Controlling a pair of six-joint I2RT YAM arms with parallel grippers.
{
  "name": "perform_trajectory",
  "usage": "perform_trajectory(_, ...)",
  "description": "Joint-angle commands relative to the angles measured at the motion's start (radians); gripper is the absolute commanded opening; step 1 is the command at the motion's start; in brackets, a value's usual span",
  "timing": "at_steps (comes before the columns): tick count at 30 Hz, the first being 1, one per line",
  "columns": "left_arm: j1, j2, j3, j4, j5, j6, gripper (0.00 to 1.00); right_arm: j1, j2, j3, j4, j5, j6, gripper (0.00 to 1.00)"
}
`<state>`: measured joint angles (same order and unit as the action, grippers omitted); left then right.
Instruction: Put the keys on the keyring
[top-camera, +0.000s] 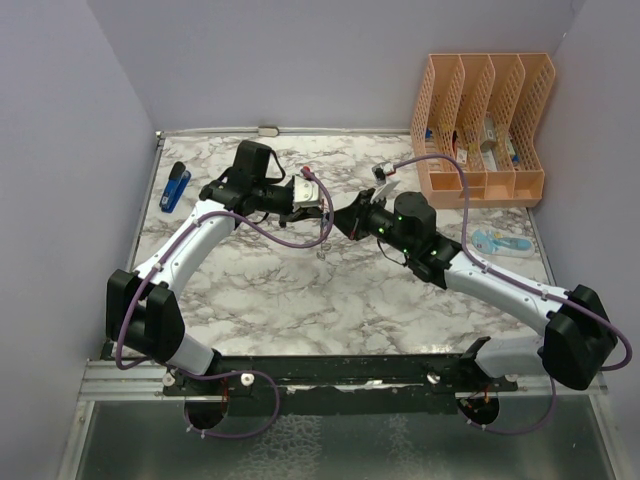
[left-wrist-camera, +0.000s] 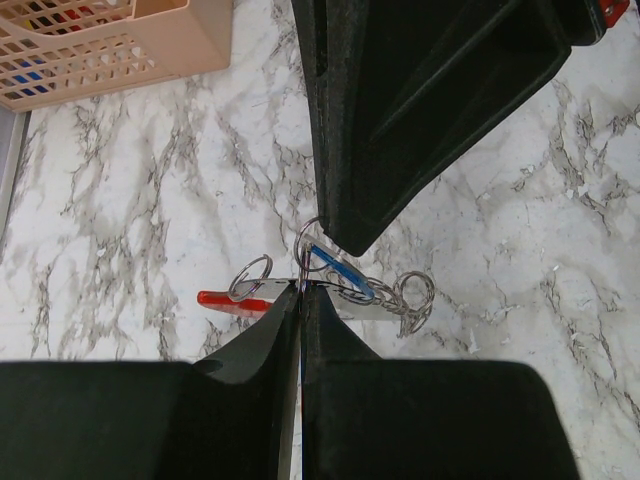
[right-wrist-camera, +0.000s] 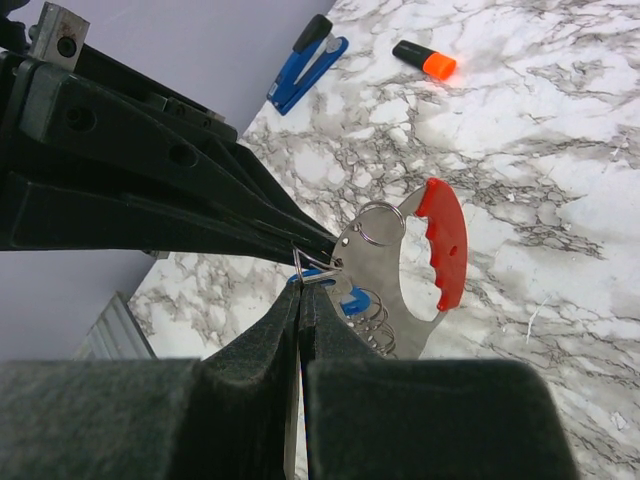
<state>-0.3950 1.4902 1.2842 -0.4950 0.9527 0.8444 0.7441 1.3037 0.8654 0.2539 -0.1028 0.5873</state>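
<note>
Threading is the step in hand: the left end effector (left-wrist-camera: 301, 290), clenched on the keyring's (right-wrist-camera: 445, 240) silvery edge, meets the right end effector (right-wrist-camera: 301, 292), clenched on a thin wire loop (right-wrist-camera: 316, 279) just beside the one blue key (right-wrist-camera: 353, 300). Next, I judge, that loop needs working onto the one keyring. Beyond it lie one marker (right-wrist-camera: 425, 60) and one stapler (right-wrist-camera: 305, 55).

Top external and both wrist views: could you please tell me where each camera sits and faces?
Top external: above and behind the bases, looking down on the table; both arms show.
Left wrist: on the left arm, facing along the shut left gripper toward the right gripper.
Right wrist: on the right arm, facing along its own shut fingers toward the left gripper.
Shared: both wrist views show the keyring and the one blue key between the fingertips.
</note>
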Motion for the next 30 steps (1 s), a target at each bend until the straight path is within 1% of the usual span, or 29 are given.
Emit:
perform_trajectory(1, -0.004, -0.043, 0.001, 0.011, 0.005, 0.01, 0.0, -0.001, -0.002, 0.023, -0.019, 0.047, 0.023, 0.01)
perform_trajectory(17, -0.004, -0.045, -0.001, 0.009, 0.006, 0.011, 0.0, -0.002, -0.015, 0.012, -0.069, 0.092, 0.071, 0.01)
perform_trajectory(30, -0.004, -0.048, 0.001, 0.008, 0.016, 0.01, 0.0, -0.002, -0.02, 0.012, -0.108, 0.098, 0.104, 0.01)
